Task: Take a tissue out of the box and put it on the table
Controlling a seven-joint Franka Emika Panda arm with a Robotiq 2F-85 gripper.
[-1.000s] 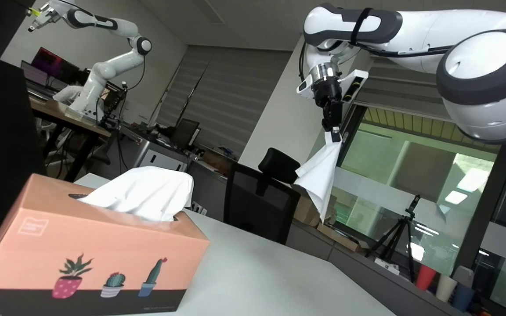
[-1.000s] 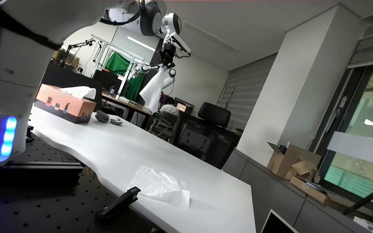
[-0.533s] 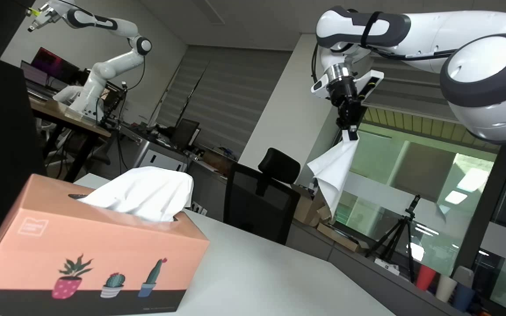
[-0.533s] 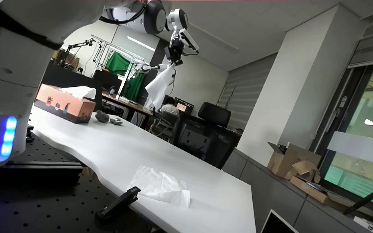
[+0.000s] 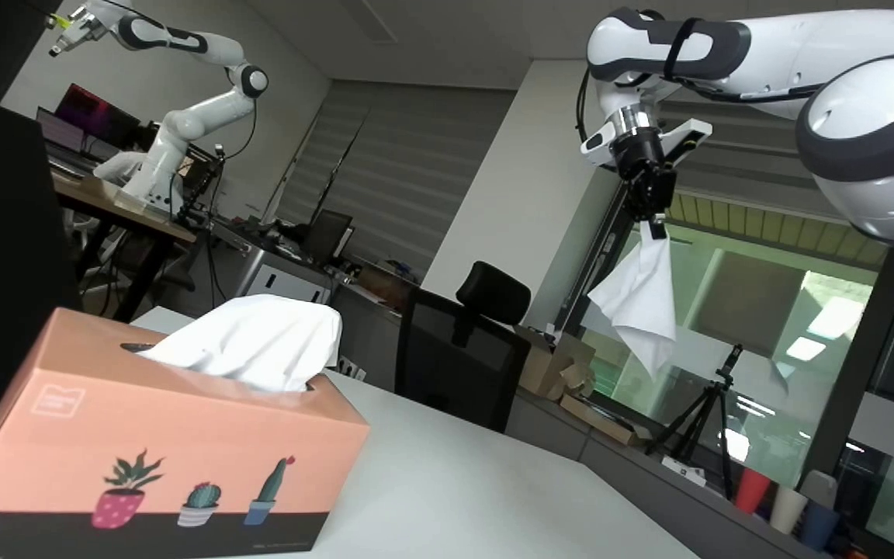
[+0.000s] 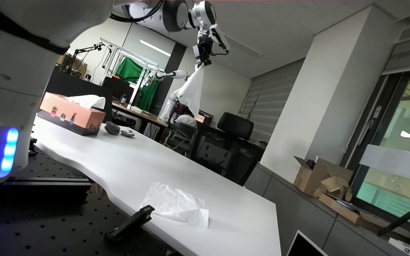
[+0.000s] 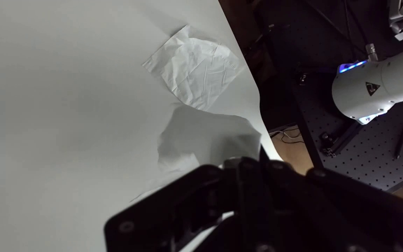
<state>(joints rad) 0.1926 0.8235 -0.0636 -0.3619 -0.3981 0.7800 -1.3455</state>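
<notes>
1. We count one pink cardboard tissue box with a dark grey lower band [image 5: 183,419], upright on the white table [image 5: 478,497]; it shows in both exterior views.
2. We count three thin white tissues: a hanging tissue [image 5: 641,303], a folded-over tissue [image 5: 253,341] poking up from the box's top slot, and a crumpled flat tissue [image 6: 176,204] on the table, well apart from the box.
3. We see the black two-finger gripper [image 5: 653,225] clenched on the hanging tissue's upper end, holding it in the air above table level.
4. Three printed potted plants [image 5: 199,505] mark the box's long side, in pink dotted, white and blue pots.
5. On that side, we find a pale outlined label [image 5: 57,401], too blurred to read.
6. In an exterior view, two small grey lumps [image 6: 112,128] lie just beside the box; we cannot tell what they are.
</notes>
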